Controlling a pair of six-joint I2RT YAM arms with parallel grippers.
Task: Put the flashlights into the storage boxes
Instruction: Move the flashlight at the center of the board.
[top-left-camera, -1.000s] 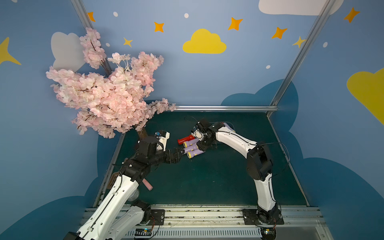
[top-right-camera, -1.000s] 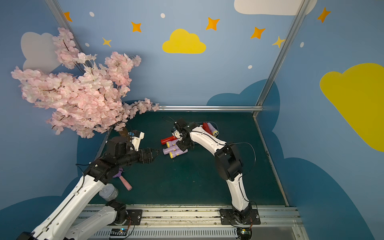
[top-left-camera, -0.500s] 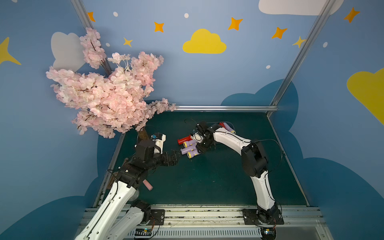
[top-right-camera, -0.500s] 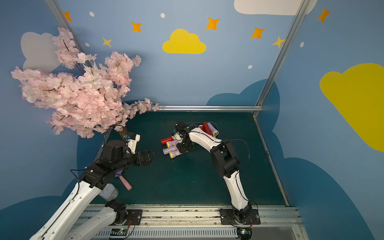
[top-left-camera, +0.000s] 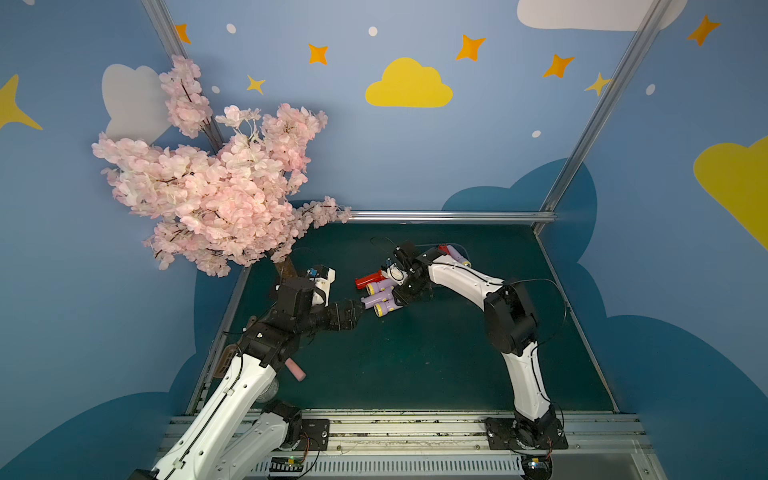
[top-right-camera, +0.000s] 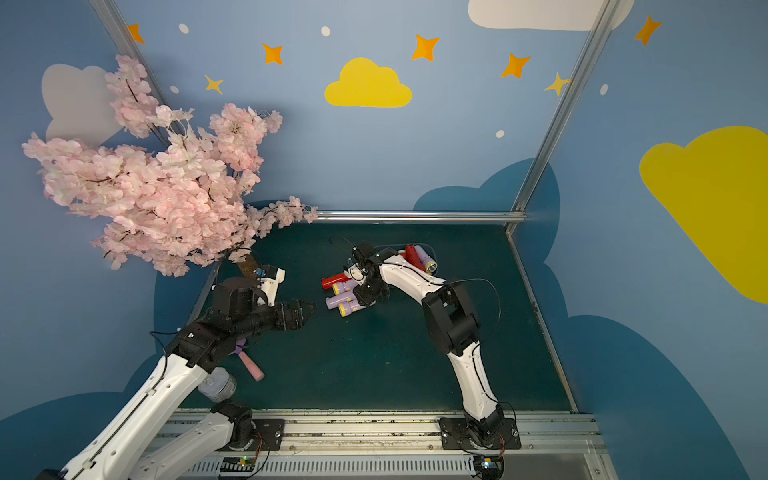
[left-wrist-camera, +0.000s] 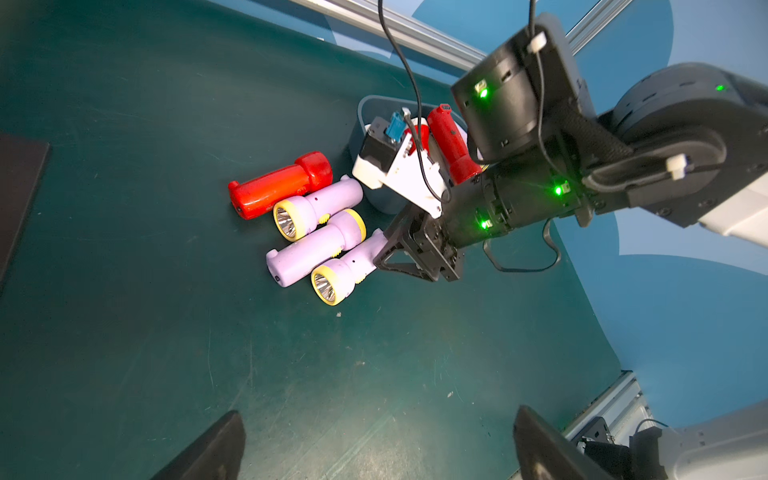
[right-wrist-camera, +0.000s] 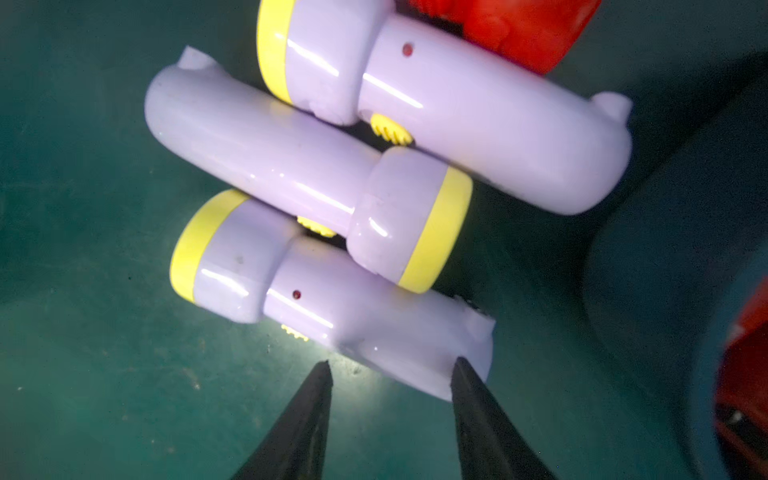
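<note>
Facing lilac flashlight (right-wrist-camera: 332, 303) (tail end), right gripper (right-wrist-camera: 392, 362)

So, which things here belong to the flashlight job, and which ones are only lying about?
Job: three loose lilac flashlights, loose red flashlight, storage box, boxed flashlights.
Lying about: blossom tree, pink-handled scoop, clear plastic jar.

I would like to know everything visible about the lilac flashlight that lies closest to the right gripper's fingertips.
This lilac flashlight is a short cylinder of glossy plastic with a wider head, a yellow head ring, a small red dot and a yellow ribbed wheel. It lies flat on the green table, against a second lilac flashlight pointing the opposite way. The right gripper stands open at its tail end; contact cannot be told.
</note>
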